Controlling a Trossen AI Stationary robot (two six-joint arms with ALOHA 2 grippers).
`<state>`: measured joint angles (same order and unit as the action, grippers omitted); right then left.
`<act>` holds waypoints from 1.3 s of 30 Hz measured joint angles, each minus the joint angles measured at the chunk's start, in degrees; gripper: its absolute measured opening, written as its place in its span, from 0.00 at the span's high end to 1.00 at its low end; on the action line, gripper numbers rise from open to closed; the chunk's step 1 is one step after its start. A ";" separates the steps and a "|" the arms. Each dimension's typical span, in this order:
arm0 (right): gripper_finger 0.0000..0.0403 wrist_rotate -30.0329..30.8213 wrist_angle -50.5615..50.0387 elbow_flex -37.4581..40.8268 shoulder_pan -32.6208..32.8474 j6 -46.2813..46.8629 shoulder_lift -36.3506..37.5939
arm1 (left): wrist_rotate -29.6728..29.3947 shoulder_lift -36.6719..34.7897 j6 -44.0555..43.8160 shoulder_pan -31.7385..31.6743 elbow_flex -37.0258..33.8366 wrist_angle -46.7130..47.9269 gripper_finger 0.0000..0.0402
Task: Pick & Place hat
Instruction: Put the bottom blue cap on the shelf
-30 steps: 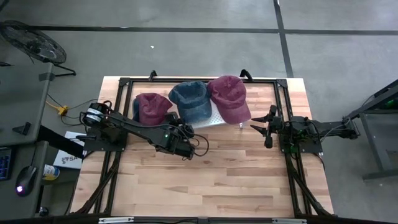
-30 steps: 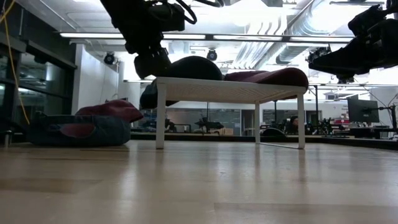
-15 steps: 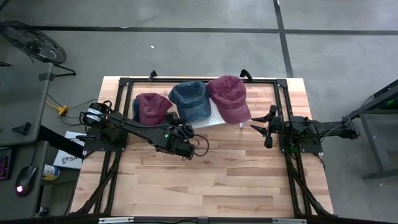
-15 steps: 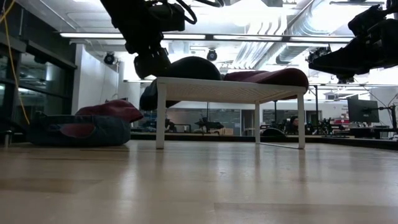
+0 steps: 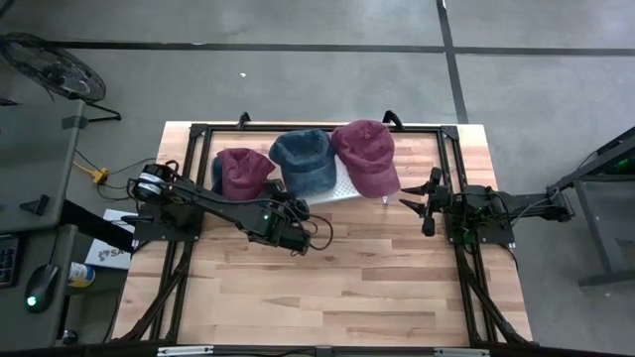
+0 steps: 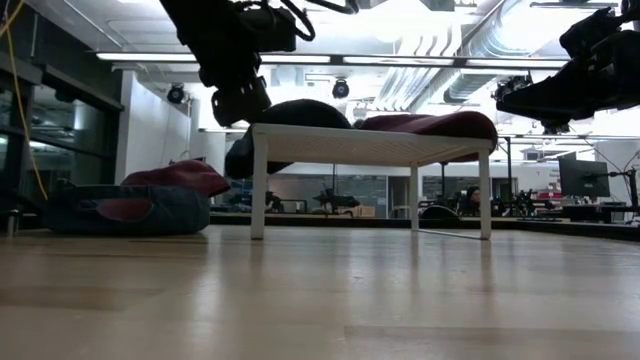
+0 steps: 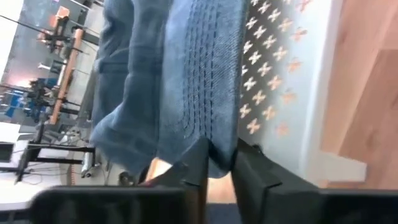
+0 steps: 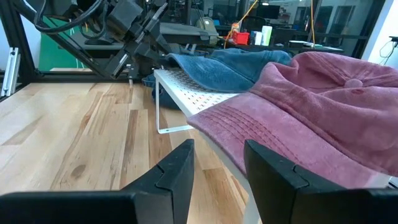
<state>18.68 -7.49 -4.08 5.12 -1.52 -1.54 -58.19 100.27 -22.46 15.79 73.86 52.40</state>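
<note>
A blue denim hat [image 5: 304, 159] sits between two maroon hats [image 5: 241, 171] [image 5: 367, 154] on a white perforated rack [image 8: 199, 94].

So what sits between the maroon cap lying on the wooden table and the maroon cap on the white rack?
High view: the blue denim cap, resting on the white perforated rack.

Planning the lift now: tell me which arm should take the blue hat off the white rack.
Left. The left gripper already pinches the blue hat brim at the white rack edge. The right gripper waits open, nearer the maroon hat.
</note>
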 joint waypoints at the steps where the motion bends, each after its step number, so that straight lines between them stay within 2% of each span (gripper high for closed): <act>1: 0.67 0.00 0.00 0.02 0.01 -0.02 0.00 | -0.33 0.00 -0.09 0.00 0.39 0.34 0.94; 12: 0.67 0.00 0.00 0.00 0.01 0.00 0.01 | -0.75 0.02 -0.50 -0.02 5.64 6.83 0.98; 27: 0.67 0.00 0.00 0.00 0.00 0.00 0.01 | -0.66 0.02 -0.81 -0.02 5.90 7.71 0.98; 39: 0.67 0.00 0.00 0.00 0.01 -0.01 0.01 | -6.68 0.00 -7.03 0.02 3.74 14.53 0.98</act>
<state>18.68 -7.49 -4.08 5.13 -1.53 -1.53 -64.87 100.27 -29.49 15.81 77.60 66.93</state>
